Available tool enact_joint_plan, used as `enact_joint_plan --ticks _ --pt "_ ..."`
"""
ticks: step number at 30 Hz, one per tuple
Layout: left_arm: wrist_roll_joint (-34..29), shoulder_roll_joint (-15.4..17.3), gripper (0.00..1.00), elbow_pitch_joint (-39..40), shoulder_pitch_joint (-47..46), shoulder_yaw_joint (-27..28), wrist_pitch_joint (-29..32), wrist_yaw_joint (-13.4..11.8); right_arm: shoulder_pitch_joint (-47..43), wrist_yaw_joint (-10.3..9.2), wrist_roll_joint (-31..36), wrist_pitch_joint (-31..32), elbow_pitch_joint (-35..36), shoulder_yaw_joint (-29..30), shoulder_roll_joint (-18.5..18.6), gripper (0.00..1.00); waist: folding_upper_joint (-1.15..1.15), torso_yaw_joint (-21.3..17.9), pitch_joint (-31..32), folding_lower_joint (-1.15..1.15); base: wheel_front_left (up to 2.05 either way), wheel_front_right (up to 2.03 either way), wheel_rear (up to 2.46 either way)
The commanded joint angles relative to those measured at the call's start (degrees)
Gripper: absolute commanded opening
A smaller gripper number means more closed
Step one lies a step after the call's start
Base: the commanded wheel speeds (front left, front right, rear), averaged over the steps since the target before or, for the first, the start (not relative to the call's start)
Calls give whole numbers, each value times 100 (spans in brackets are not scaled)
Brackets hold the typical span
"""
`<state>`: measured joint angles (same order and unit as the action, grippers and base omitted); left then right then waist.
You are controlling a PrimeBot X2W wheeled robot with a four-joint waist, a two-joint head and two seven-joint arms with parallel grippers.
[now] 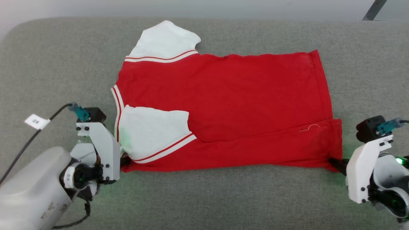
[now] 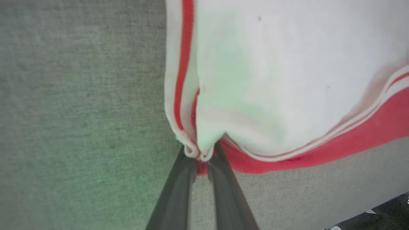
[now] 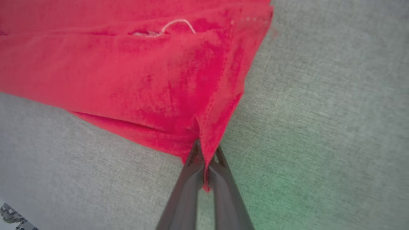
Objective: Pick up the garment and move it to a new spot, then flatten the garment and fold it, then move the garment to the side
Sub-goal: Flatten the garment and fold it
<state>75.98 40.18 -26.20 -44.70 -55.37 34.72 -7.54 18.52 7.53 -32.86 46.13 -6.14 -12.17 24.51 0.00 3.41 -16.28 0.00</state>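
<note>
- On the left arm (image 1: 35, 188), a rounded pale-grey forearm shell, scuffed with dark specks; a black cable (image 1: 22, 150) runs alongside, wearing a white printed tag (image 1: 37, 121)
- At its wrist, the left bracket (image 1: 100, 143), white and angular, dotted with black screws; a black left camera block (image 1: 95, 114) on top, fed by a left teal plug (image 1: 80, 111)
- Opposite, the right bracket (image 1: 362, 175), also white with black screws; right camera block (image 1: 370, 127), right teal plug (image 1: 388, 126); a green light (image 1: 398, 160) glows behind
- The left gripper (image 2: 202, 156): two long dark-grey left fingers (image 2: 179, 191), smooth, tapering
- The right gripper (image 3: 204, 150): matching right fingers (image 3: 185, 195); triangular cut-outs near the tips
</note>
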Motion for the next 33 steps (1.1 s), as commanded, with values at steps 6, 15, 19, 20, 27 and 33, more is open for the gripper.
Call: enact_joint_plan --ticks 6,15,19,20,27,33 --pt "56 149 0 11 34 34 31 52 -129 -8 -153 45 145 114 244 0 0 -16 178 0 0 0 0" --pt "174 513 0 495 222 59 252 -125 -560 -8 -356 301 633 269 427 0 0 -2 414 0 0 0 0" --pt "334 650 0 802 437 104 284 -289 -819 -8 -416 436 877 345 481 0 0 9 491 0 0 0 0" --pt "365 689 0 870 508 106 294 -348 -888 -8 -448 466 933 372 484 0 0 14 505 0 0 0 0" --pt "500 934 0 1440 1007 12 368 -708 -1363 -8 -479 614 1224 578 434 0 0 35 566 0 0 0 0" --pt "562 1005 0 1793 1254 -24 320 -890 -1567 -7 -467 663 1307 657 313 0 0 47 562 0 0 0 0"
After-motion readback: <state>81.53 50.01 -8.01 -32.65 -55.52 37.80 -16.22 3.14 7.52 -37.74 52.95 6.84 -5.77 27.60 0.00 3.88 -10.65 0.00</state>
